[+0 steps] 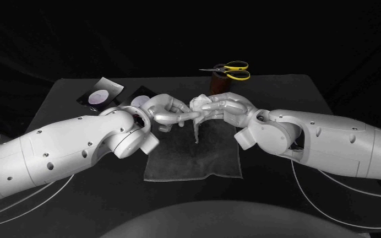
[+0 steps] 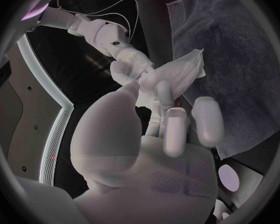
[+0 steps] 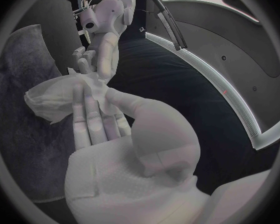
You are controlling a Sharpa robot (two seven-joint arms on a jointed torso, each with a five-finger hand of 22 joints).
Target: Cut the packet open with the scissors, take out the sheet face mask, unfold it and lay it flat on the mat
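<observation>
Both hands meet above the far edge of the grey mat (image 1: 194,163), which lies spread on the black tabletop (image 1: 71,97) toward its near edge. The left hand (image 1: 168,111) and the right hand (image 1: 226,106) each pinch the white sheet face mask (image 1: 197,131) between thumb and fingers, the fingertips of the two hands almost touching. The mask is out of its packet and only partly unfolded: a narrow folded strip hangs down from the hands over the mat, and the wrist views show a crumpled, layered flap (image 2: 180,72) standing out past the fingers (image 3: 90,119). The black packet (image 1: 99,96), marked with a pale round patch, lies toward the far left corner of the tabletop, with a second dark piece (image 1: 141,96) just beside the left hand. The yellow-handled scissors (image 1: 232,70) sit at the far edge, on top of a brown upright holder (image 1: 215,86).
</observation>
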